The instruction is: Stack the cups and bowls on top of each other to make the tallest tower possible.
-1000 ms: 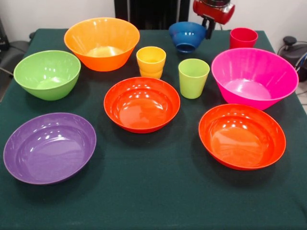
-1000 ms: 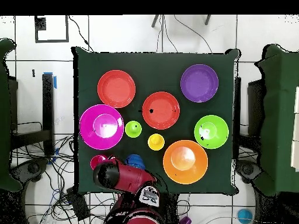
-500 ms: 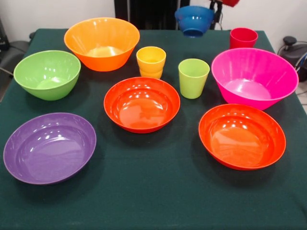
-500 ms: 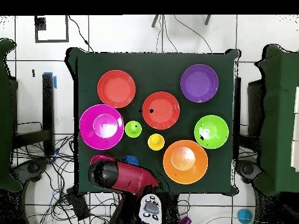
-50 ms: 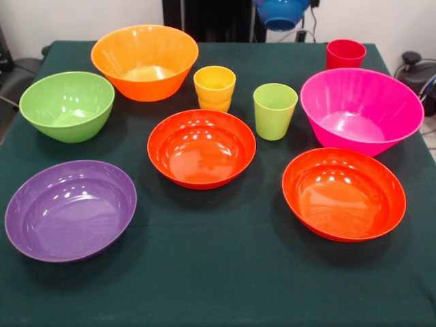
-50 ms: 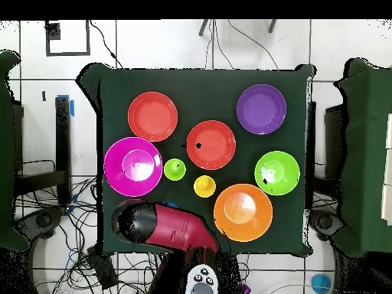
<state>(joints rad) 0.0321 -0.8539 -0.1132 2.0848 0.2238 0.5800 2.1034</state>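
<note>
1 small blue bowl hangs clear of the worktop at the top edge of the front view; whether the end effector is clenched on it you cannot tell, since it is out of frame. no tower exists yet. carry the bowl level and lower it centred into a wider bowl, such as the magenta bowl; these glossy, rounded shells likely slide. from overhead, the red arm hides the lifted bowl, and the other smooth round bowls sit apart on dark green cloth.
</note>
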